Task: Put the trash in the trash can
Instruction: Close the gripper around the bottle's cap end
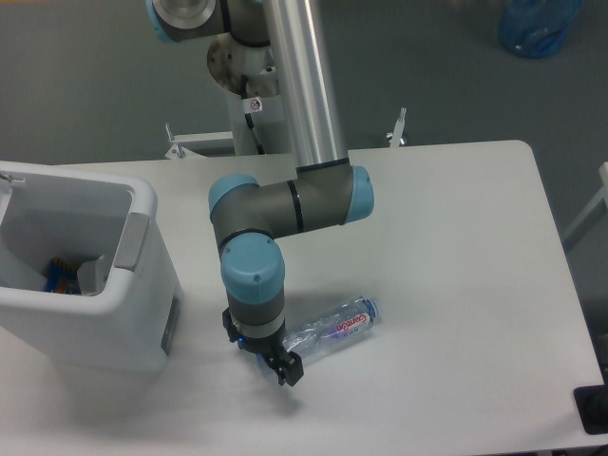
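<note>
Now, the bin (142,313) stands at the table's (456,247) left edge, with scraps (71,275) inside. Right of the bin, the gripper (271,359) sits low over the bottle's (332,326) base end; its jaws are open. The bottle lies flat, cap pointing away from the bin.

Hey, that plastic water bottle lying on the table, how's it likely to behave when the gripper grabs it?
The water bottle lies on its side, so a nudge would probably roll it. It looks clear and empty, likely light. Thin walls may buckle under the gripper, which is at its base end.
</note>
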`<move>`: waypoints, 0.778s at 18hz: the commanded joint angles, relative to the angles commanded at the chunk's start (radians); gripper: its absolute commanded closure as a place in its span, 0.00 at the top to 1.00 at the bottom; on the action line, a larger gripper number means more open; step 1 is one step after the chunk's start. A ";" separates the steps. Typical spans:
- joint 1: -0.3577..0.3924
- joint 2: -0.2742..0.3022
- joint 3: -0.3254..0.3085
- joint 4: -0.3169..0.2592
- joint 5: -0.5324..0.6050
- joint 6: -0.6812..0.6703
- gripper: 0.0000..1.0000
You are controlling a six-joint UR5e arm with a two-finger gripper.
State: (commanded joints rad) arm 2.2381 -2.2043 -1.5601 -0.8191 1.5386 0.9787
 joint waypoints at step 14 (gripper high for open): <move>0.006 0.020 0.051 -0.011 0.038 -0.008 0.33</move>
State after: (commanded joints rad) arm 2.2442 -2.1844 -1.5096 -0.8299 1.5770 0.9710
